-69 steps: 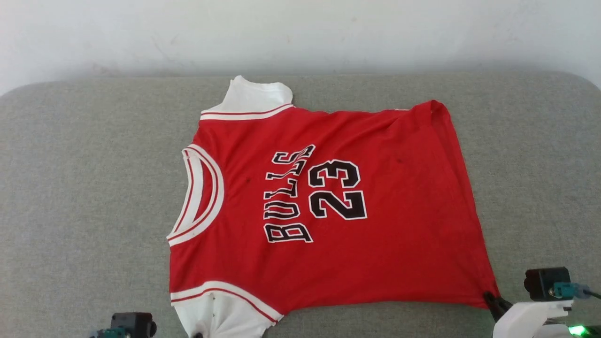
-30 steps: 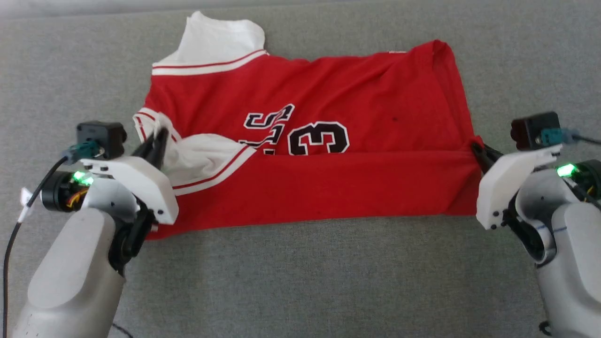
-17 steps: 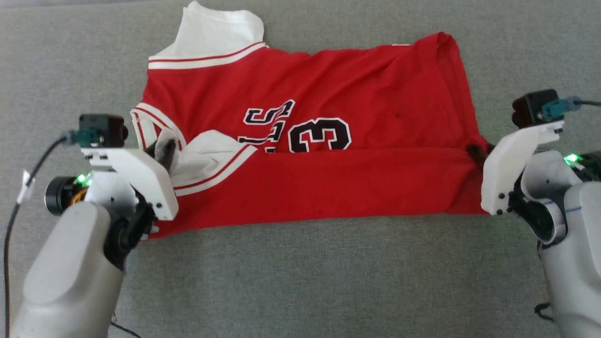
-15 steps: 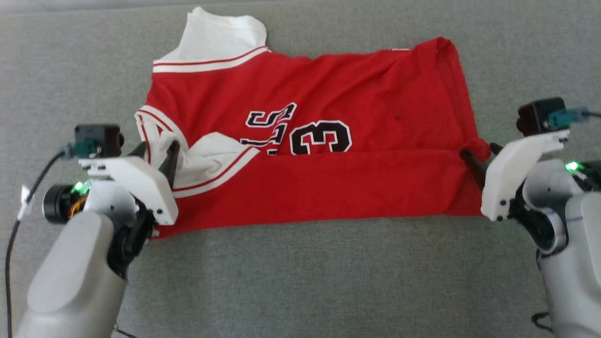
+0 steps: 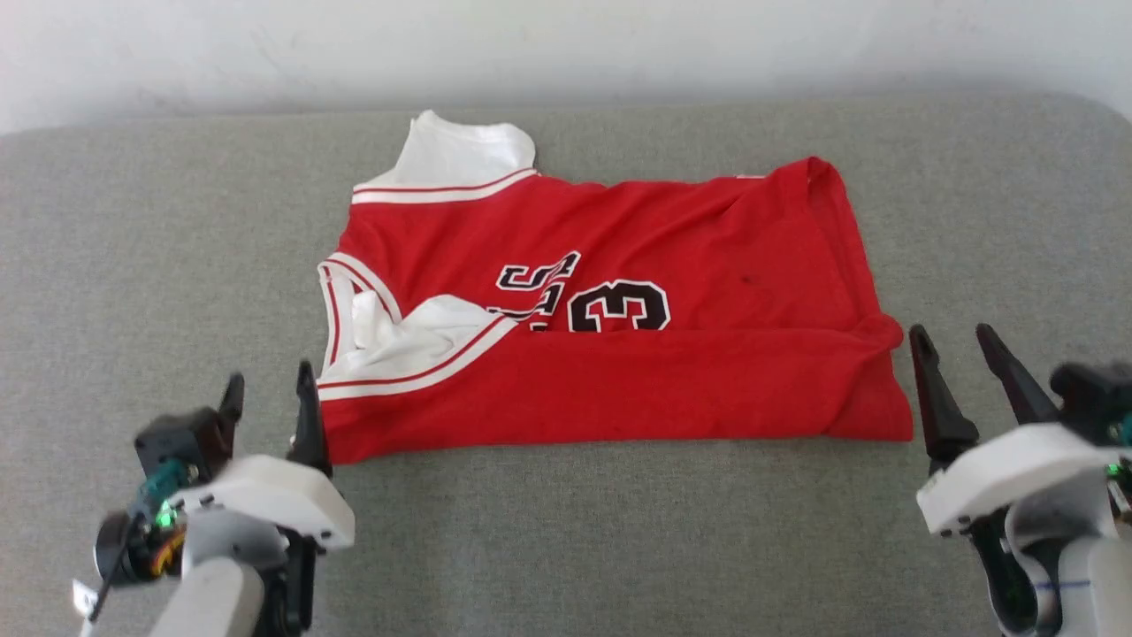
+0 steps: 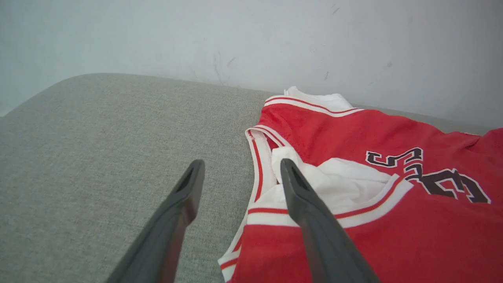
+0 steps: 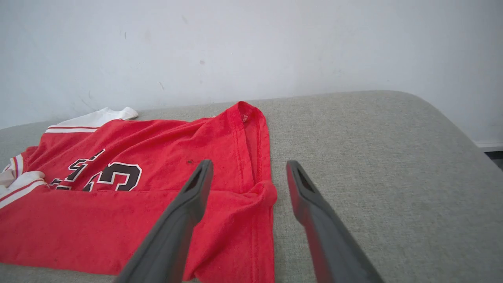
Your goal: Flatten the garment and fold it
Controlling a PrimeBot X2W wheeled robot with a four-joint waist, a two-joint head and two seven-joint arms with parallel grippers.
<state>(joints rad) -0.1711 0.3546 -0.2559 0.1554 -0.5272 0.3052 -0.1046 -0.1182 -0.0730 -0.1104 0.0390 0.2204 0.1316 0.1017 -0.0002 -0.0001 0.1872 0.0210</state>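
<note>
The garment (image 5: 619,389) lies on the grey padded surface (image 5: 133,265), collar to the left and hem to the right. Its near long side is folded up over the middle and covers part of the black-and-white lettering, with one white sleeve tucked near the collar. My left gripper (image 5: 270,380) stands open just off the garment's near left corner, its fingers empty. In the left wrist view the left gripper (image 6: 241,163) points at the collar of the garment (image 6: 353,129). My right gripper (image 5: 950,332) stands open beside the folded hem corner. In the right wrist view the right gripper (image 7: 249,164) hangs empty beside the garment (image 7: 157,220).
A pale wall (image 5: 566,53) rises right behind the surface's far edge. The surface rounds off at its far left and far right corners. Bare grey fabric (image 5: 619,548) stretches in front of the garment and to both sides.
Both grippers have opened, let go of the garment's folded edge and drawn back toward the near side. The fold stays in place. The head camera has tilted up.
</note>
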